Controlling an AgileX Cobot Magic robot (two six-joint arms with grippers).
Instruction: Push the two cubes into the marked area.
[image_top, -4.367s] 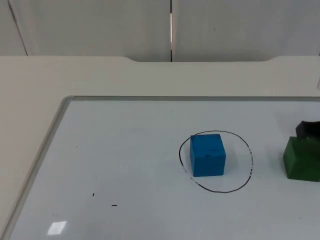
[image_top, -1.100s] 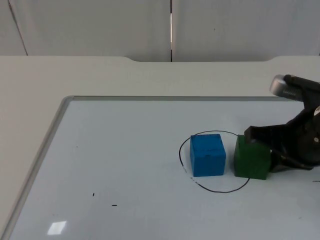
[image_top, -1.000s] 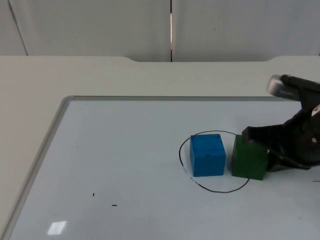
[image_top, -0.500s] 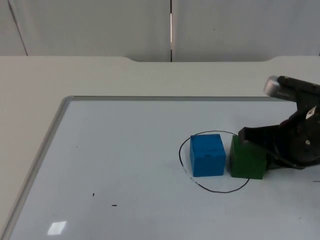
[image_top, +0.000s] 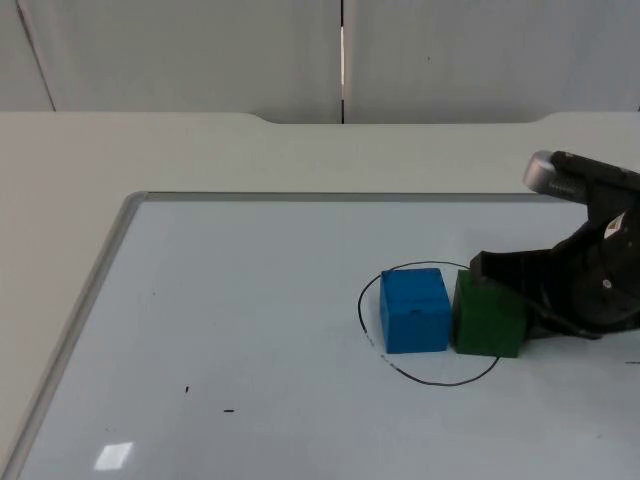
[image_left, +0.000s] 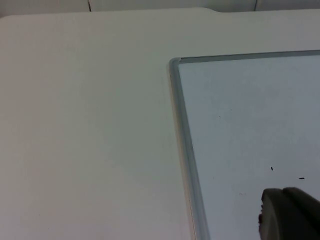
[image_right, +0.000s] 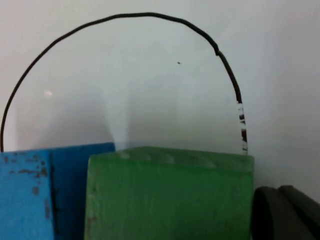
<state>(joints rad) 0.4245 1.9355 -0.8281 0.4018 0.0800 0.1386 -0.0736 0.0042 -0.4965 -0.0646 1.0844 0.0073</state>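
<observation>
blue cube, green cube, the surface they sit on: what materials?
Blue cube: looks like painted wood or dense foam, matte; scuffed dark marks on its face in the right wrist view. Green cube: same look, matte, slightly dimpled top edge; hard to say which. Surface: whiteboard, glossy white with a light glare, metal-looking grey frame, black marker circle drawn on it.

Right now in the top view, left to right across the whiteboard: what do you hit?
Metal-framed whiteboard's left edge → left arc of the black drawn circle → blue cube → green cube → right gripper.
</observation>
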